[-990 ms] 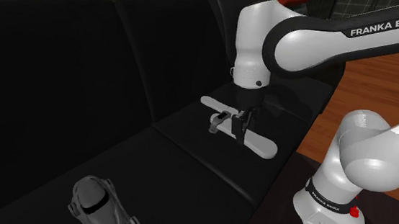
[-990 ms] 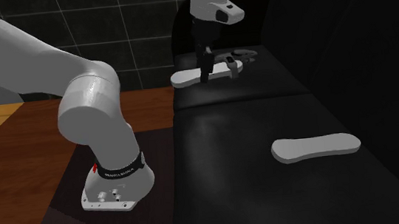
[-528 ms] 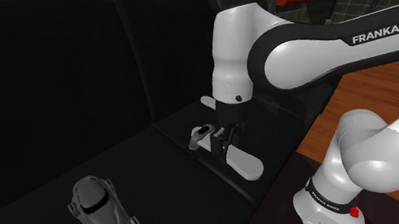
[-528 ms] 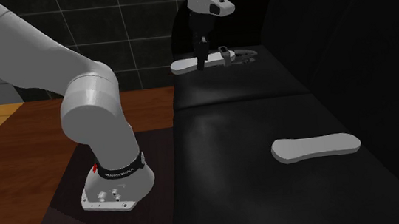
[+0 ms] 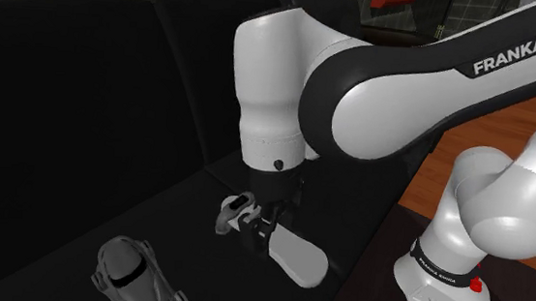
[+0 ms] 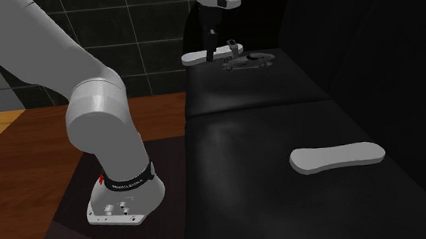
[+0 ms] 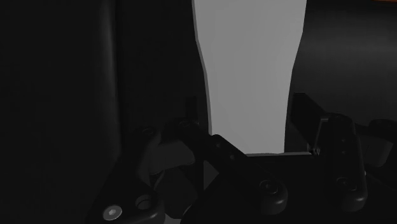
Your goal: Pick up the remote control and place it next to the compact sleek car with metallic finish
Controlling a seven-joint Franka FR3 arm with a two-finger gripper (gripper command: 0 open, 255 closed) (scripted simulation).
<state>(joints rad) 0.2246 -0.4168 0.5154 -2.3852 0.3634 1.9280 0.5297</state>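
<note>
Black sofa [image 5: 104, 104] on wood floor [image 6: 4, 153]; dark tiled wall [image 6: 144, 34] behind; gripper [image 5: 264, 234] clenched on light grey remote control [image 5: 299, 260], held over seat cushion; grey car [image 5: 130, 271] near, not touching.

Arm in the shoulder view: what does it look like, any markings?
The arm has rounded white shells with black bands at the joints, and white FRANKA lettering runs along one black band. The white base carries a black lettered ring and a small red button. The end effector is all black with two fingers.
</note>
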